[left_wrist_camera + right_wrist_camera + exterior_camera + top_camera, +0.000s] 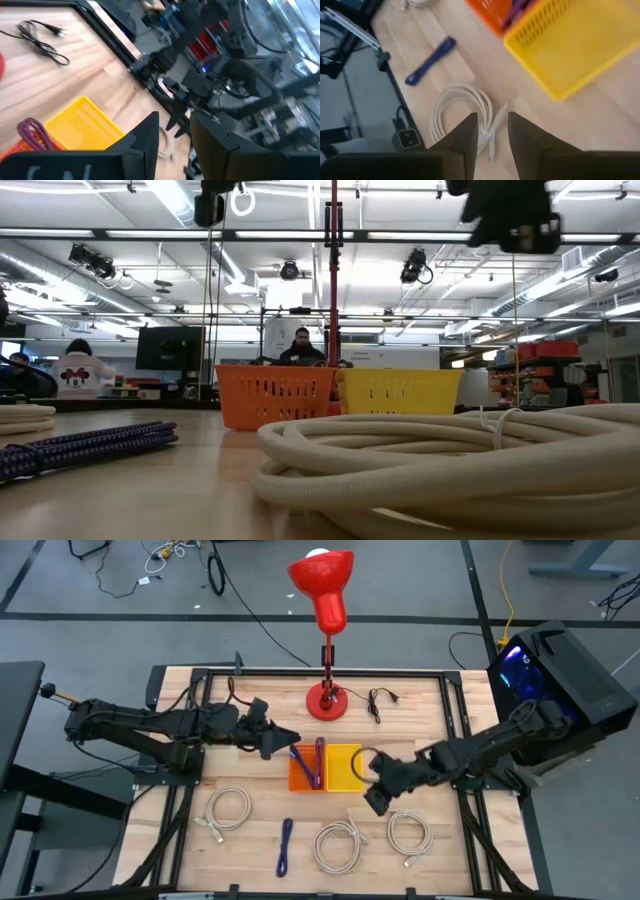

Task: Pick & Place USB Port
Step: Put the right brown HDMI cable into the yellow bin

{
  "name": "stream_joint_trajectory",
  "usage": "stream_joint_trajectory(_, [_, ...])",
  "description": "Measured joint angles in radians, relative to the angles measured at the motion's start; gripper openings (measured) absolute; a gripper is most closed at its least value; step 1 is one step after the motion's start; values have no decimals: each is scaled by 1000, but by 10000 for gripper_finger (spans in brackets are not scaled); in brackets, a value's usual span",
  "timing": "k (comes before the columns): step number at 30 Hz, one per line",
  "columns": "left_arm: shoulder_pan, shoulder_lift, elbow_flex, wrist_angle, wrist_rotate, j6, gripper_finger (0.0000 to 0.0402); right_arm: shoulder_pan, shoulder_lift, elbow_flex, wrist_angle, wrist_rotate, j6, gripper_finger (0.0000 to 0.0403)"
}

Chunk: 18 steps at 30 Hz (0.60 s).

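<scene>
White coiled cable point(470, 465) filled the low view's foreground, with a purple-blue cable point(85, 448) beside it and the orange basket point(275, 395) and yellow basket point(400, 392) farther back.

From above, I saw my left gripper point(283, 739) hovering by the orange basket's left edge, near the desk's centre, and my right gripper point(375, 790) just off the yellow basket's right corner.

Through the left wrist camera, its fingers point(145, 137) stood apart, gripping nothing.

Through the right wrist camera, the fingers point(465, 137) were spread and empty above a white cable point(462, 112).
</scene>
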Motion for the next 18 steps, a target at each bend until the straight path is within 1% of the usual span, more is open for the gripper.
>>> stream_joint_trajectory(3, [0, 0, 0, 0, 57, 12, 117, 62, 26, 0, -61, 6, 98, 110])
stream_joint_trajectory(8, [0, 0, 0, 1, 138, 36, 117, 159, 94, 0, -12, 23, 275, 110])
stream_joint_trajectory(12, [0, 0, 0, 1, 175, 41, 117, 218, 160, 0, -21, -2, 382, 110])
stream_joint_trajectory(18, [0, 0, 0, 2, 195, 41, 117, 273, 224, -1, -97, -75, 467, 110])
